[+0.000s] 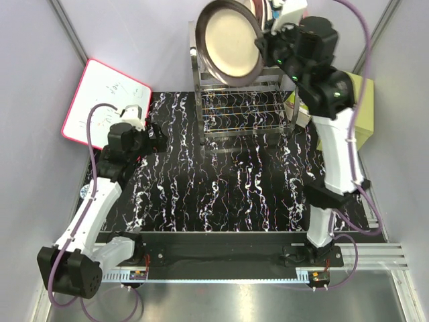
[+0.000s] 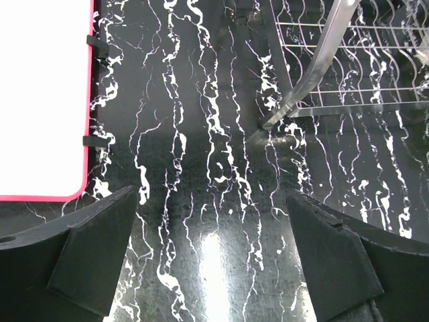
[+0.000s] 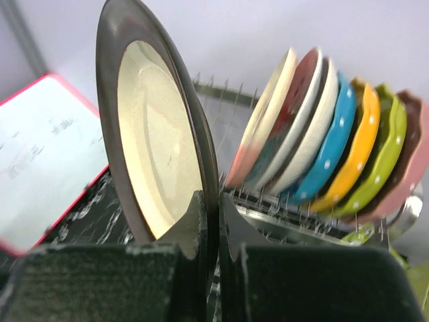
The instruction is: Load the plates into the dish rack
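A cream plate with a dark brown rim (image 1: pixel 231 40) (image 3: pixel 157 134) hangs upright in the air over the left end of the dish rack (image 1: pixel 241 111) (image 3: pixel 288 221) (image 2: pixel 348 60). My right gripper (image 1: pixel 263 41) (image 3: pixel 211 201) is shut on its rim. Standing in the rack's top tier, to the right of the held plate, are a pink-and-cream plate (image 3: pixel 268 121), a red plate (image 3: pixel 298 100) and a white plate (image 3: pixel 318 127). My left gripper (image 1: pixel 157 137) (image 2: pixel 214 261) is open low over the mat, left of the rack, with nothing between its fingers.
Blue (image 3: pixel 335 147), orange (image 3: pixel 358 154), green (image 3: pixel 385 154) and pink (image 3: pixel 412 161) plates fill the rest of the top tier. A red-framed whiteboard (image 1: pixel 100 107) (image 2: pixel 40 94) lies at the left. A yellow-green box (image 1: pixel 365 114) stands right of the rack. A black marbled mat (image 1: pixel 221 188) covers the table.
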Controlling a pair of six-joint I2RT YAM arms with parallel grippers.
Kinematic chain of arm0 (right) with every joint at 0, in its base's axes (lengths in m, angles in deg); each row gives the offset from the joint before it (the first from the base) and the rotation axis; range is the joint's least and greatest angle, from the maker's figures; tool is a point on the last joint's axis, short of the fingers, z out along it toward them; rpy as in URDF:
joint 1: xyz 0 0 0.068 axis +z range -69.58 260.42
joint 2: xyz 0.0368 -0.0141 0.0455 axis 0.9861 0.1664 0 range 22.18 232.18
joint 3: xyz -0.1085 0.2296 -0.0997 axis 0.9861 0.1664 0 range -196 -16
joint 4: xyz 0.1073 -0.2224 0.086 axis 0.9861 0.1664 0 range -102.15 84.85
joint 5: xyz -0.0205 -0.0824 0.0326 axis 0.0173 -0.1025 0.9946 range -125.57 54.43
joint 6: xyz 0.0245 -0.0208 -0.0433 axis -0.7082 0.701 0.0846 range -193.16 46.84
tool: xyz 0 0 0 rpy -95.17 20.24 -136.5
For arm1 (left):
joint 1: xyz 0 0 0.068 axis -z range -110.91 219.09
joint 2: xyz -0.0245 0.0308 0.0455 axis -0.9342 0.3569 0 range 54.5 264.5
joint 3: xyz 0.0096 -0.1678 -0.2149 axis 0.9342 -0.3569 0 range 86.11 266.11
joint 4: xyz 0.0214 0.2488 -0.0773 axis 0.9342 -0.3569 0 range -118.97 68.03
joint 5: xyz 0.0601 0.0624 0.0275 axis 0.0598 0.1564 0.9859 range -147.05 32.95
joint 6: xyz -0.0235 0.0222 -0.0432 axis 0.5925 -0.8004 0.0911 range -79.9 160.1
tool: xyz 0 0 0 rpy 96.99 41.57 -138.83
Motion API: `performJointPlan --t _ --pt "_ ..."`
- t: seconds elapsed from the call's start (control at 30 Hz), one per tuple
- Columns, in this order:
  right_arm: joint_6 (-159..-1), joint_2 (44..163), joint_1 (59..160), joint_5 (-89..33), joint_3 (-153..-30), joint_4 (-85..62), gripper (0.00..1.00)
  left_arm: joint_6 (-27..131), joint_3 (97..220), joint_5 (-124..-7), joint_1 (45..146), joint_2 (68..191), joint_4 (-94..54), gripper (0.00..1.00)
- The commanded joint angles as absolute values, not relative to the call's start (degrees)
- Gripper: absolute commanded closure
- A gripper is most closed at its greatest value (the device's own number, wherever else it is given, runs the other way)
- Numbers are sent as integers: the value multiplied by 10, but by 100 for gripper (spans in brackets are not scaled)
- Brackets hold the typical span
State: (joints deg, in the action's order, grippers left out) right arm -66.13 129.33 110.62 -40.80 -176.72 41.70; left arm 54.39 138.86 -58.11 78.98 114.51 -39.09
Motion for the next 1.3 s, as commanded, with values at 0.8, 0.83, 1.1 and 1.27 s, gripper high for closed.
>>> performJointPlan --t 0.8,0.83,1.1,1.27 --pt "-282 1418 1257 -853 -1710 -466 100 583 1281 -522 779 1031 -323 1" --pt "-286 1421 1258 -851 -1712 -465 100 585 1274 -523 780 1033 -321 1" --pt "-311 1446 1257 -859 -1724 -428 100 598 1240 -522 791 1038 -293 1" --pt "-311 1458 1257 -870 -1710 -426 100 601 1240 -519 793 1039 -286 1"
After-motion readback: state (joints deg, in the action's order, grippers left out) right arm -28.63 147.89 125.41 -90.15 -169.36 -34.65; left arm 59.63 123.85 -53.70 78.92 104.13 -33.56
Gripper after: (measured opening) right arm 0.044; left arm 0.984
